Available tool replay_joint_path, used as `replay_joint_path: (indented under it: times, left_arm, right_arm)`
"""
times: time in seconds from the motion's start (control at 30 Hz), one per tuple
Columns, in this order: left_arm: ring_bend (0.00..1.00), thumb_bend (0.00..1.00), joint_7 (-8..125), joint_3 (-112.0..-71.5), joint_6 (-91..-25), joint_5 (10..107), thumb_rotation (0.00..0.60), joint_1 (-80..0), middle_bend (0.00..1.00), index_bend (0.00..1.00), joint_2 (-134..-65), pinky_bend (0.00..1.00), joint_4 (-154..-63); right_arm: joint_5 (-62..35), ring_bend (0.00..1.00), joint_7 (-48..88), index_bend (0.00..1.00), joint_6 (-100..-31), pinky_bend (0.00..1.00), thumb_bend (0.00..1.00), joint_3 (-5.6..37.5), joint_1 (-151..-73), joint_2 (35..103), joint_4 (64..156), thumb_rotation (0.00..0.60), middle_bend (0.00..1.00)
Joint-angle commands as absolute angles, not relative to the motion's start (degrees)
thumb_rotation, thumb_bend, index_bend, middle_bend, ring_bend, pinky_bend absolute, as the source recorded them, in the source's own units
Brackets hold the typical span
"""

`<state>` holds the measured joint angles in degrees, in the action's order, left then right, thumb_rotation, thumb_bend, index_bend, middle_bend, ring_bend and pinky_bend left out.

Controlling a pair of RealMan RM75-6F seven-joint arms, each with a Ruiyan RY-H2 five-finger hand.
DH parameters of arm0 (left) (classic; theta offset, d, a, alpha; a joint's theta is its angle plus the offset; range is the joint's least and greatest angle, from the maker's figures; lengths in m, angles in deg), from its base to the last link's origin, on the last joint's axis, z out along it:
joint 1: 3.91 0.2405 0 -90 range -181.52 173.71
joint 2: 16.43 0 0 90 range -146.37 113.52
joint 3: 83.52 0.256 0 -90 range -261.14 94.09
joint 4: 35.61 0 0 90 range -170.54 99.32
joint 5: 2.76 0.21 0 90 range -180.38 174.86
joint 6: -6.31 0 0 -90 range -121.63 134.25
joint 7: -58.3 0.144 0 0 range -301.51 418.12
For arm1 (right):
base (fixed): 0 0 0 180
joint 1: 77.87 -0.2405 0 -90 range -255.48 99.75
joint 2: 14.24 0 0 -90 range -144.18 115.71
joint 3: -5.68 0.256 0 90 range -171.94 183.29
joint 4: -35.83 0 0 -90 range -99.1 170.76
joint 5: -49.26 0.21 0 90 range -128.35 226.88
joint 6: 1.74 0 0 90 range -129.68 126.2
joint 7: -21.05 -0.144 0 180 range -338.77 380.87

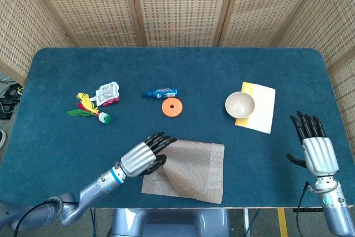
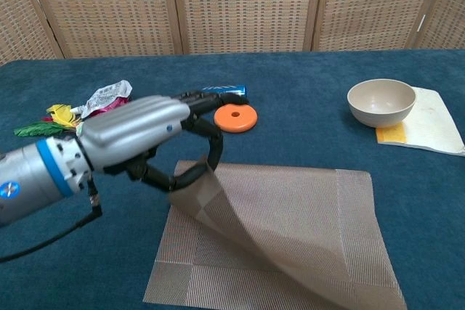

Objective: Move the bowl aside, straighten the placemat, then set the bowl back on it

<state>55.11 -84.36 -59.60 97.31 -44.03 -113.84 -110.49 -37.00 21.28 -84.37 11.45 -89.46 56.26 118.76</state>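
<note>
The frame is filled by a blue-covered table, backed by woven wicker screens along the top edge. Low in the middle of the head view a tan woven placemat is spread, skewed against the table's near edge, with the lower left corner of its folded-over top layer lifted and drawn up toward the far edge. That raised corner is pinched by the left hand, which is seen just left of centre in the head view and fills the left half of the chest view; its thumb and fingers are curled around the mat's edge, and its silver forearm runs off toward the lower left.

At the lower right of the head view the right hand is held upright beside the table's right edge, fingers extended and slightly apart, with nothing in it; it is not seen in the chest view.

A yellow and white cloth is laid right of centre, and the beige bowl is seen upright at its left end, well apart from the placemat.

Above the placemat an orange disc is placed just below a blue bottle lying on its side. At the left a crumpled packet and a feathered shuttlecock are grouped together.
</note>
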Motion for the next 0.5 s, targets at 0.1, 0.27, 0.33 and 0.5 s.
replay_joint_path:
  times: [0.1,0.27,0.33,0.5]
  left_arm:
    - [0.00,0.74,58.6,-96.7,-48.9,81.0,0.600,-49.1,0.00,0.80,-109.1,0.00,-113.5]
    - [0.00,0.74,65.4,-100.5,-44.4,70.6,0.600,-50.3,0.00,0.80,-106.5,0.00,-111.5]
    - [0.00,0.74,67.5,-101.7,-42.7,65.9,0.600,-50.8,0.00,0.80,-105.8,0.00,-110.4]
    - [0.00,0.75,72.9,-102.4,-39.8,56.4,0.600,-51.4,0.00,0.80,-103.1,0.00,-108.8]
  right_arm:
    - [-37.2,0.00,21.3,0.05,-84.6,0.00,0.00,11.4,-89.4,56.2,119.0,0.600,0.00]
    - [-37.3,0.00,21.4,0.05,-84.4,0.00,0.00,11.3,-89.4,56.2,119.0,0.600,0.00]
    - [-37.1,0.00,21.5,0.05,-84.1,0.00,0.00,11.3,-89.5,56.3,118.8,0.600,0.00]
    - [-37.3,0.00,21.9,0.05,-84.0,0.00,0.00,11.3,-89.6,56.4,118.9,0.600,0.00]
